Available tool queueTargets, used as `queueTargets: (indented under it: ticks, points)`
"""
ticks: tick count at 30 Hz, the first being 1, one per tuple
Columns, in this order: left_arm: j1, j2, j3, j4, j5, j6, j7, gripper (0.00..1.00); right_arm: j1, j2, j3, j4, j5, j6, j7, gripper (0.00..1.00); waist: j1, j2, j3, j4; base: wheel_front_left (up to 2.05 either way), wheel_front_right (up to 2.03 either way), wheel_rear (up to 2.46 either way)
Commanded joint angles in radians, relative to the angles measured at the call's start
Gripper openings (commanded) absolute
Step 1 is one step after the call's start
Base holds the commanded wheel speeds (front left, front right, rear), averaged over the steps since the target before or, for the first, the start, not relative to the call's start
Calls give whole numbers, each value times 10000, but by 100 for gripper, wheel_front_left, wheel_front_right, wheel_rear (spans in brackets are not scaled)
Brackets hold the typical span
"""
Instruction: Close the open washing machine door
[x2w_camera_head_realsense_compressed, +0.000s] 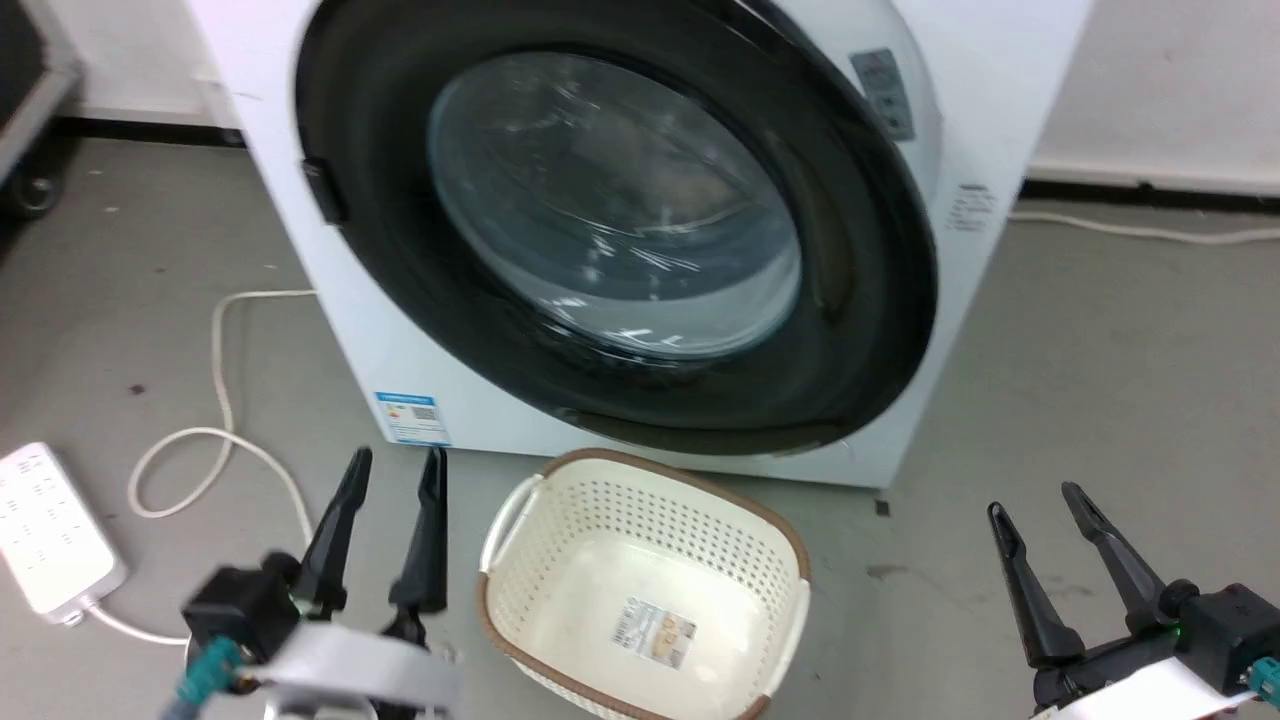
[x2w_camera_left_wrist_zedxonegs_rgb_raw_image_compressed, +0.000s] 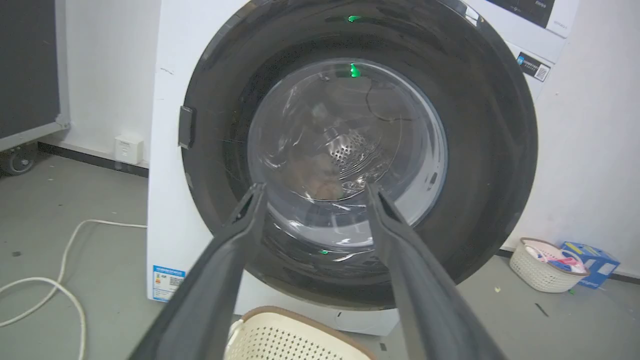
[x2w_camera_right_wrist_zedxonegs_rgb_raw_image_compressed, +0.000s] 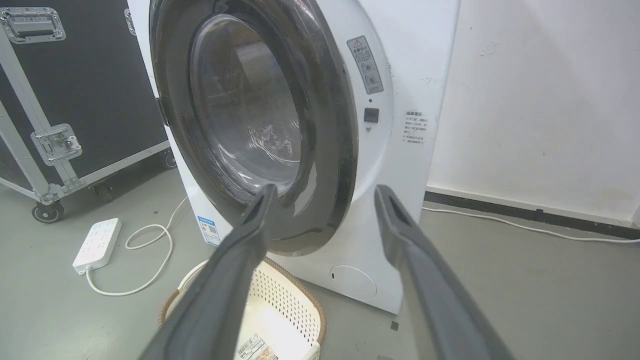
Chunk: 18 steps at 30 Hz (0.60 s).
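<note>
Black washing machine door (x2w_camera_head_realsense_compressed: 615, 200) | beyond left gripper (x2w_camera_head_realsense_compressed: 398, 458), right gripper (x2w_camera_head_realsense_compressed: 1033, 500) | no contact

Long black tapered fingers (x2w_camera_head_realsense_compressed: 335, 530); black wrist blocks (x2w_camera_head_realsense_compressed: 235, 605) (teal connectors (x2w_camera_head_realsense_compressed: 205, 672)); pale forearms (x2w_camera_head_realsense_compressed: 350, 660).

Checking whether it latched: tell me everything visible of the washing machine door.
The washing machine door is a round glossy-black disc with a clear bulging glass centre, nearly as wide as the white machine. A dark hinge sits on its left edge. Its right edge stands off the front, the lock slot uncovered, so it looks ajar. The left gripper and right gripper hang open, clear of it.
</note>
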Motion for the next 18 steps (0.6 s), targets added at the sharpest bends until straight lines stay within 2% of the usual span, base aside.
queueTargets:
  ticks: [1, 5, 10, 11, 12, 18]
  points:
    - [333, -102, 140, -209, 669, 28, -40, 100, 168, -23, 14, -39, -78, 8, -44, 100, 2, 0, -222, 288, 0, 0, 0]
    - [886, -191, 284, -396, 2159, 78, -40, 100, 259, -5, 195, 80, -190, 8, -44, 100, 2, 0, -281, 434, 0, 0, 0]
    - [1296, -101, -52, -542, 3841, 421, -41, 100, 295, 120, 214, 257, -362, 8, -44, 100, 2, 0, -189, 571, 0, 0, 0]
    - [1343, -122, -121, -526, 3990, 466, -41, 100, 295, 142, 260, 362, -340, 8, -37, 87, 2, 0, -139, 590, 0, 0, 0]
    - [1370, -122, -172, -504, 4132, 515, -41, 100, 256, 115, 359, 452, -350, 8, -7, 0, 2, 0, -73, 598, 0, 0, 0]
    - [1262, -226, -364, -457, 4625, 910, -41, 100, -690, -484, 1227, 590, -485, 8, 35, 0, 2, 0, 580, 715, 0, 0, 0]
